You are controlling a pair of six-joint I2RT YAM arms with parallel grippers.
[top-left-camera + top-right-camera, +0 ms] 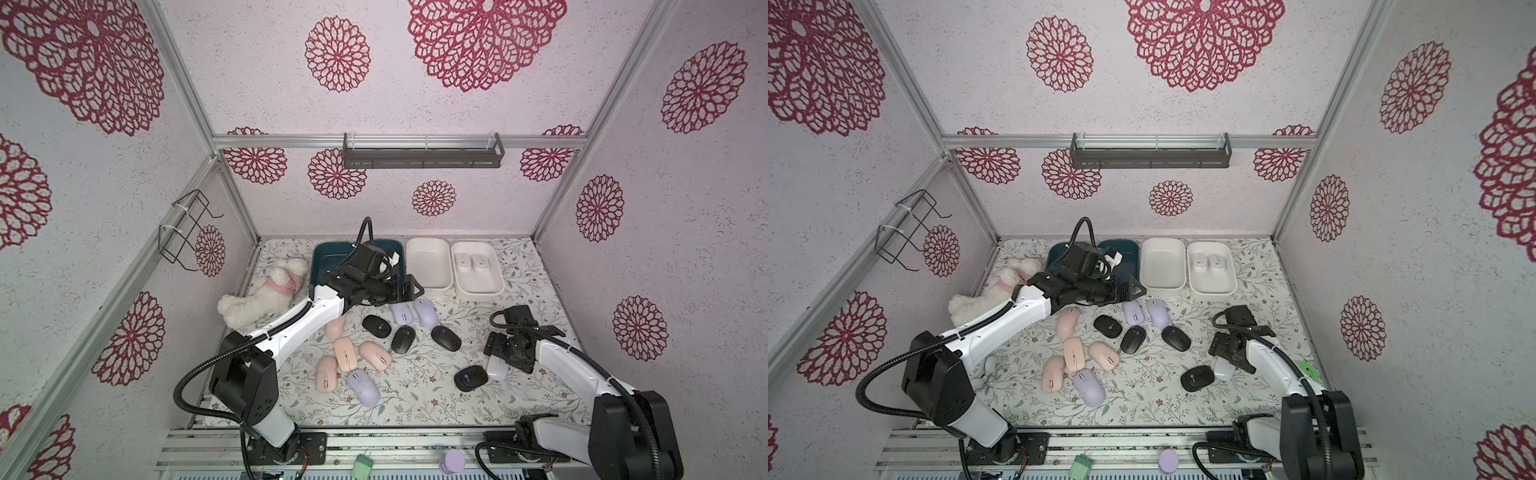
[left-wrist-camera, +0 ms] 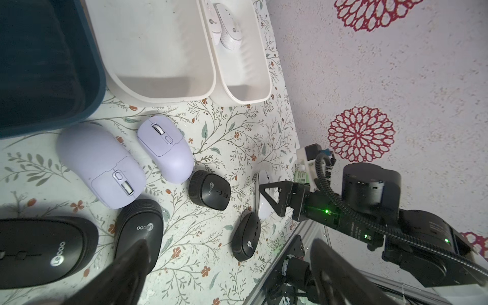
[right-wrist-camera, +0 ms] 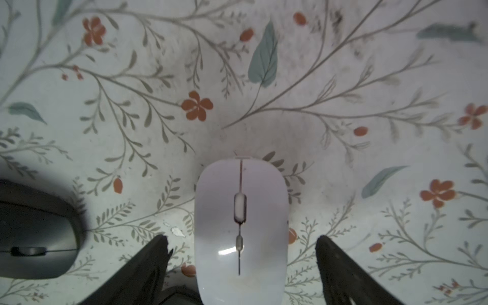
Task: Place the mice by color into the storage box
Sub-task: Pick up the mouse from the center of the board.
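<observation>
Right arm: base at front right, upper link raised, forearm running left and inward, wrist bent so the right gripper (image 3: 241, 245) points straight down at the mat (image 3: 343, 79). Fingers (image 3: 155, 253) stand apart, one on each side of the white mouse (image 3: 241, 211). A strip of mat shows between each fingertip and the shell, so neither side is in contact. The tips sit low, close to the mat.

White mouse: flat on the mat, buttons up, in the right half of the table, just beside a black mouse (image 1: 471, 378). Its long axis lies along the gap between the fingers. The wheel end points away from the wrist. In both top views only the near end shows from under the gripper, with the long axis roughly front to back.

Left arm: base at front left, stretched diagonally toward back centre. The left gripper (image 1: 413, 286) is tilted down and points right, over the front rim of the blue box (image 1: 320, 266), with its tips near the front corner of the middle box (image 1: 432, 284). Its fingers are wide apart and hold nothing. Two lavender mice (image 2: 132, 153) lie on the mat below it.

Right box (image 1: 478, 291): two white mice (image 1: 471, 262) side by side, long axes front to back.
</observation>
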